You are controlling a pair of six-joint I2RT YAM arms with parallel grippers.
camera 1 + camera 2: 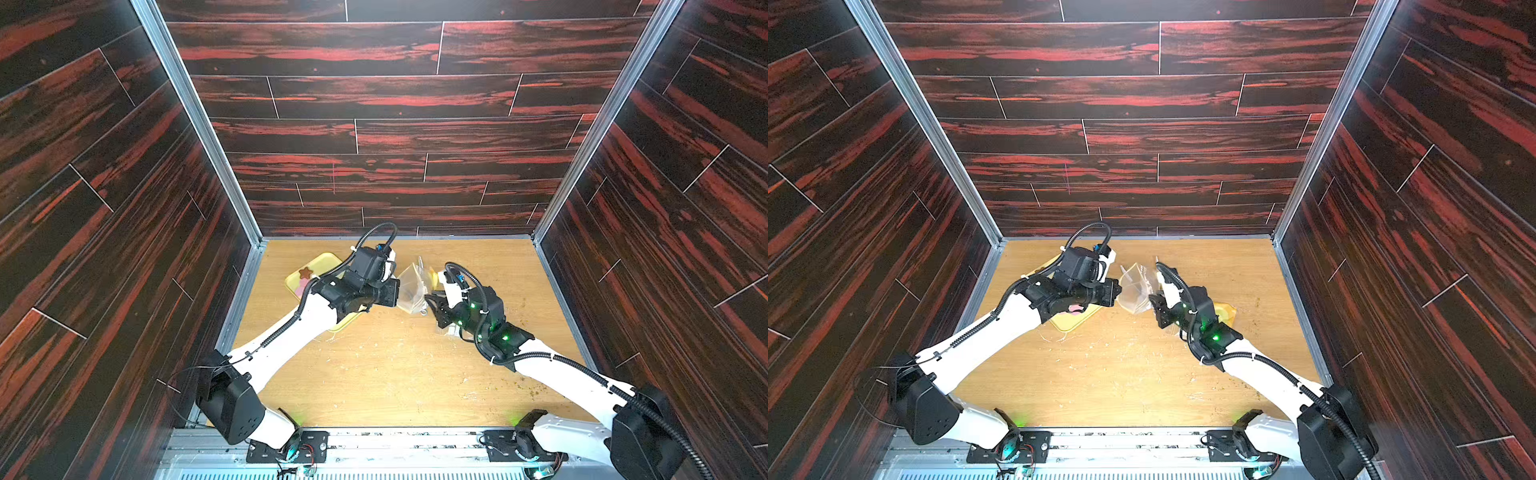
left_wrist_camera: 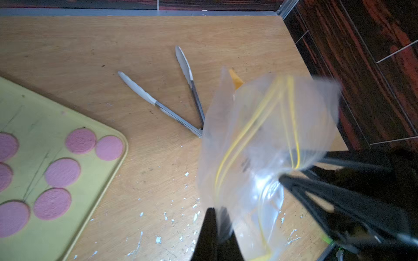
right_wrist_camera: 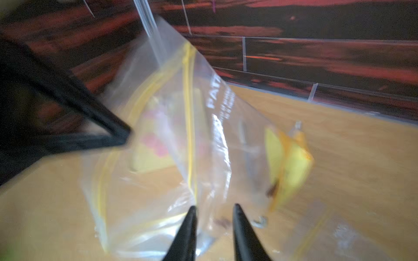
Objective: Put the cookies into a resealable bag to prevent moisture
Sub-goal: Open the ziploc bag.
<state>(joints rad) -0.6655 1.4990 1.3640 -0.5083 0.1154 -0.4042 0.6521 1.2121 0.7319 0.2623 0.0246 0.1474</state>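
I have the clear plastic resealable bag with yellow zip lines (image 2: 260,146) up off the light wooden table (image 2: 158,169), hanging between the two arms. In both top views its length runs roughly from the near side toward the back wall (image 1: 411,286). The film is crumpled and blurred, and I cannot tell which end is the mouth.

The left gripper (image 2: 218,214) is clenched on the bag's edge, fingers tight together on the film. The right gripper (image 3: 213,206) has its fingers parted with a plain gap and film lying between them, so it is released.

The small flat round pink cookies (image 2: 62,172) lie face up on the pale yellow rectangular tray (image 2: 74,226) beside the left arm. They are ridged at the rim with fine rings on the face, and being discs they have no long axis. A brown star-shaped cookie (image 1: 305,273) sits at the tray's far end.

Metal tongs with white tips (image 2: 178,117) lie spread in a V on the table between tray and bag.
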